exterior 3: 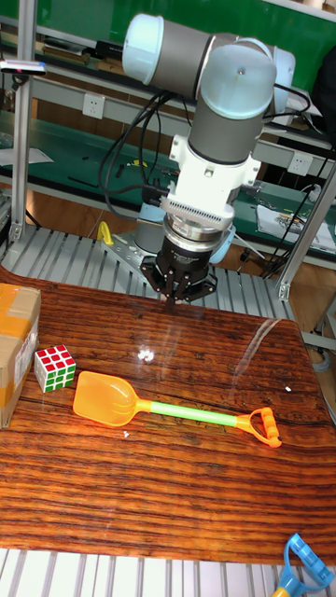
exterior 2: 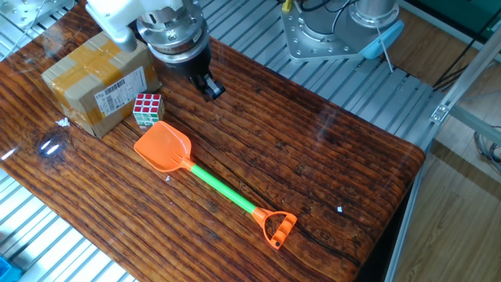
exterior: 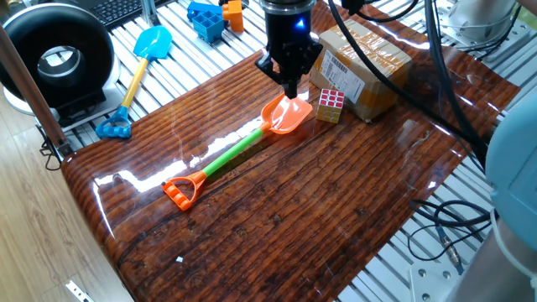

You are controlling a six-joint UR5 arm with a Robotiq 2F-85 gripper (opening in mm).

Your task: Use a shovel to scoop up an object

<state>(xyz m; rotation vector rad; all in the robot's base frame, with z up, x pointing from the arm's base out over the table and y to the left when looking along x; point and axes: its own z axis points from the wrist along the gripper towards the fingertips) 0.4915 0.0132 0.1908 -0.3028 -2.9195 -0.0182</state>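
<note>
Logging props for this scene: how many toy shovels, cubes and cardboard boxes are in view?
Toy shovels: 2, the orange and green shovel and the blue and yellow shovel
Rubik's cube: 1
Cardboard box: 1
Total: 4

Shovel [exterior 2: 205, 182] lies on table [exterior 2: 329, 157], blade beside cube [exterior 2: 146, 109].
</note>
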